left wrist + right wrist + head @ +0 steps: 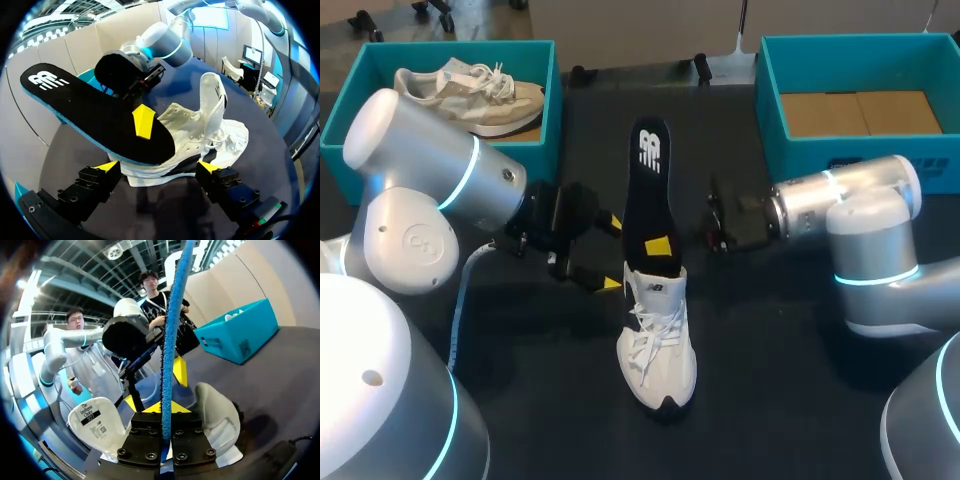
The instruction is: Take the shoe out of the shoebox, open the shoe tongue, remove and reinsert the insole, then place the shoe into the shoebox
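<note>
Steering the insole (648,190) at the shoe (658,340).
Right end effector (169,390) clamps it; left end effector (157,167), spread, stands by as brace.

The left arm (420,190) and right arm (860,215) are fat, rounded silver-grey shells with flat round end caps. Each joint is ringed by a thin glowing cyan band, and a pale cable (457,310) trails from the left wrist. The left gripper (159,167) and right gripper (164,407) are blocky black metal dotted with screw heads, with fingers tipped in bright yellow wedges.
</note>
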Controlling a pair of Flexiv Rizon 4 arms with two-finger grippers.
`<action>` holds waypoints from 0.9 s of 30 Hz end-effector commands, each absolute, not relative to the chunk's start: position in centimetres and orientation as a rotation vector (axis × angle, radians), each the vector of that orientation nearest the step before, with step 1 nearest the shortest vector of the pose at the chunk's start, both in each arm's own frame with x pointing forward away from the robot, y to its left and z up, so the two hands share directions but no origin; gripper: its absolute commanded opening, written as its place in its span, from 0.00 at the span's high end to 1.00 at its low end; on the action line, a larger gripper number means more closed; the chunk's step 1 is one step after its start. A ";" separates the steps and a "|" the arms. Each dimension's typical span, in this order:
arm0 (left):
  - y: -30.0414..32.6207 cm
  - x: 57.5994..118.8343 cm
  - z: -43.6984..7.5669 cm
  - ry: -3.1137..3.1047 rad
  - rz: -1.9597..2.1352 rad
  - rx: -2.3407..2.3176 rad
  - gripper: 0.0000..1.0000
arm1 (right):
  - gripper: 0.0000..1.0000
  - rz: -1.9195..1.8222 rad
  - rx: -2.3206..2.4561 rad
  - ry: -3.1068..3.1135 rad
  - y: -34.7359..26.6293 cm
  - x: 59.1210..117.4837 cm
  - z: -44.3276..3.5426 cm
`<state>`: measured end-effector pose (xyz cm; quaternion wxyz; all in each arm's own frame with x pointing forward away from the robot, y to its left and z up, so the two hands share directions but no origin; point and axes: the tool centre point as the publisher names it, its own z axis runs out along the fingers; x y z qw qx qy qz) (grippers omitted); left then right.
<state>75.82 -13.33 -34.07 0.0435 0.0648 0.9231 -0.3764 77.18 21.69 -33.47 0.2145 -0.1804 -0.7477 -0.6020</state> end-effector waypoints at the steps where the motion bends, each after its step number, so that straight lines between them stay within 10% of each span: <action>1: -13.5 75.8 -34.1 2.824 -1.143 0.197 0.00 | 1.00 -1.643 -0.528 -2.061 22.2 76.7 -34.3; 20: -13.5 75.8 -34.1 2.824 -1.143 0.197 0.00 | 1.00 -1.589 -0.617 -2.074 21.8 75.5 -33.9; 27: -13.5 75.8 -34.1 2.824 -1.143 0.197 0.00 | 0.81 -1.593 -0.598 -2.117 21.9 75.8 -32.7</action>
